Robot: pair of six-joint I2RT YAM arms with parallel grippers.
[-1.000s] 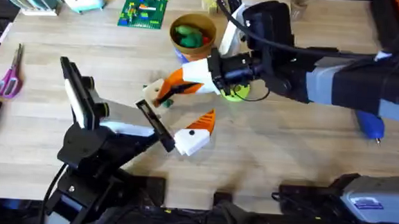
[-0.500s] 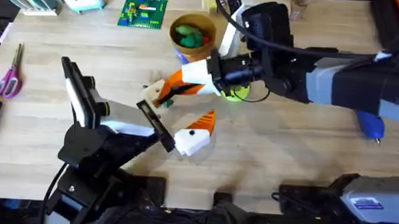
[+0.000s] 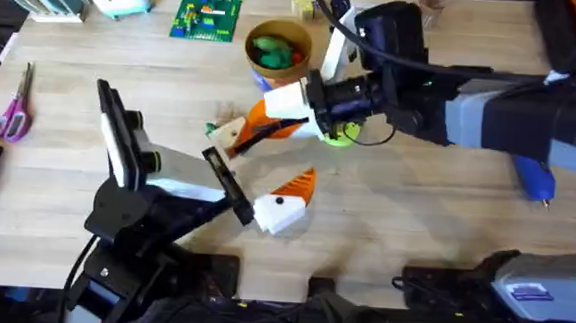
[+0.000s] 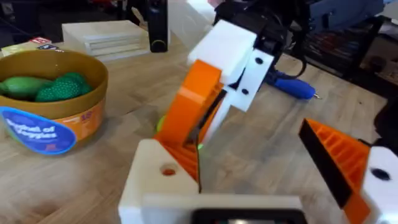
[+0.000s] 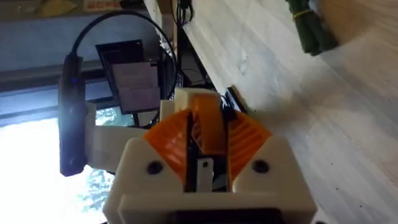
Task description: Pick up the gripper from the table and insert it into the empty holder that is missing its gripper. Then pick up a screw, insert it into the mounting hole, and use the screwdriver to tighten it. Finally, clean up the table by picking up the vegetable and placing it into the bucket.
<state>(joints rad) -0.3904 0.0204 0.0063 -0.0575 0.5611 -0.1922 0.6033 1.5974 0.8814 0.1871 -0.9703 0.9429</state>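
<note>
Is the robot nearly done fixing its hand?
Not yet. Done: the right hand has grabbed the orange tip off the table. Now: it holds the tip close to the bare white holder on the left hand, not pushed in. Left: the screwing, with the blue screwdriver lying untouched, and the vegetable, not in the bucket.

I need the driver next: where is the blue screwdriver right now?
In the overhead view the screwdriver lies on the table at the far right, partly under the right arm; the left wrist view shows it beyond the right pincer.
</note>
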